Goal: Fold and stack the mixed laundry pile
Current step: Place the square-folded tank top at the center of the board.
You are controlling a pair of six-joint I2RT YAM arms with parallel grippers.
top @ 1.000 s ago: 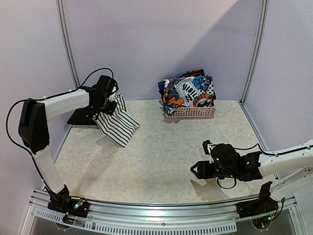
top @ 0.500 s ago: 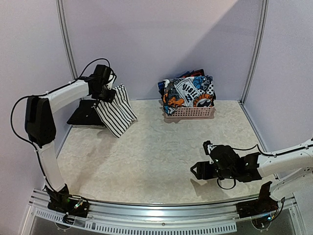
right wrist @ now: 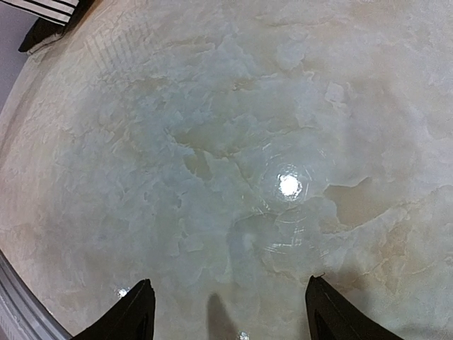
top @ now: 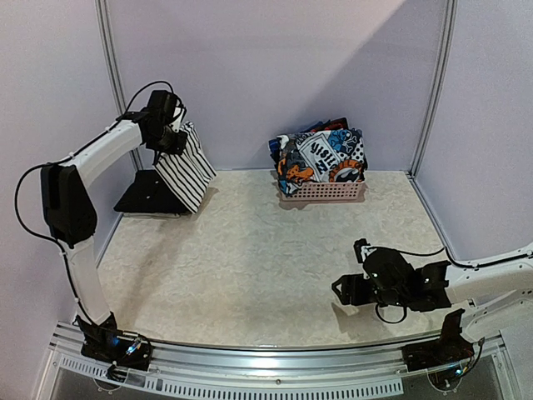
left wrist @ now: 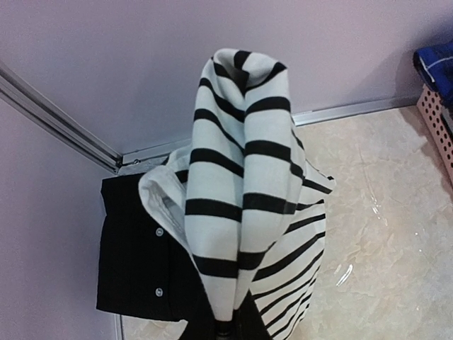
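A folded white garment with thin black stripes (top: pixel 185 167) hangs in the air from my left gripper (top: pixel 175 142), which is shut on its top edge. It hangs over the right side of a folded black garment (top: pixel 148 197) that lies in the far left corner. In the left wrist view the striped garment (left wrist: pixel 241 191) drapes straight away from the jaws of the left gripper (left wrist: pixel 228 327), and the black garment (left wrist: pixel 138 262) lies beneath. The rest of the mixed laundry pile (top: pixel 321 157), topped by a graphic print, fills the pink basket (top: pixel 323 192). My right gripper (top: pixel 340 292) hovers open and empty over the table (right wrist: pixel 230 312).
The pink basket stands against the back wall, and its corner (left wrist: pixel 437 124) shows at the right of the left wrist view. Walls and metal posts (top: pixel 112 75) close in the table on three sides. A rail (top: pixel 266 367) runs along the near edge.
My left arm has lifted the striped garment up and back to the left, over the black garment. My right gripper has opened wider and shifted slightly to the right.
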